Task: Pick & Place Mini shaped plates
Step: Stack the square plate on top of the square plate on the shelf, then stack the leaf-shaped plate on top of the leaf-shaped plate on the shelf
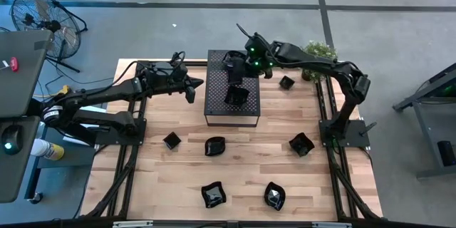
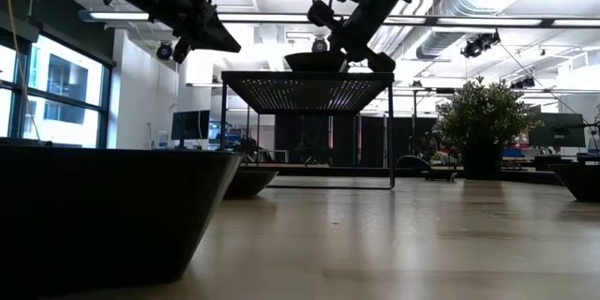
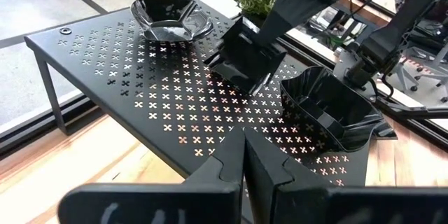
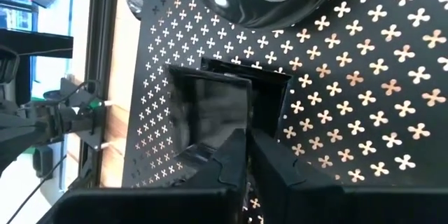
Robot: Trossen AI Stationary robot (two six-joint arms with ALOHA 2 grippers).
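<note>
A square glossy black plate (image 3: 245, 59) is over the top of the black perforated stand (image 1: 231, 110), and my right gripper (image 4: 246, 143) is shut on it. It also shows in the right wrist view (image 4: 220, 105). Two more black plates rest by their bases on the stand top: a round one (image 3: 171, 17) and a wavy-rimmed one (image 3: 329, 108). My left gripper (image 1: 192, 87) is shut and empty, in the air just left of the stand; it also shows in the left wrist view (image 3: 245, 164). My right gripper pinches one side wall of the square plate at its rim (image 4: 241, 122) between its two fingers. The fingers come from above, slanting down from the table's right. The plate sits tilted over the stand top; whether its low edge (image 3: 231, 77) touches the stand, I cannot tell.
Several more small black plates lie on the wooden table: near the stand (image 1: 172, 140), (image 1: 215, 145), (image 1: 301, 144), near the front edge (image 1: 213, 194), (image 1: 275, 196), and one at the far right (image 1: 286, 82). A potted plant (image 1: 318, 51) stands behind the right arm.
</note>
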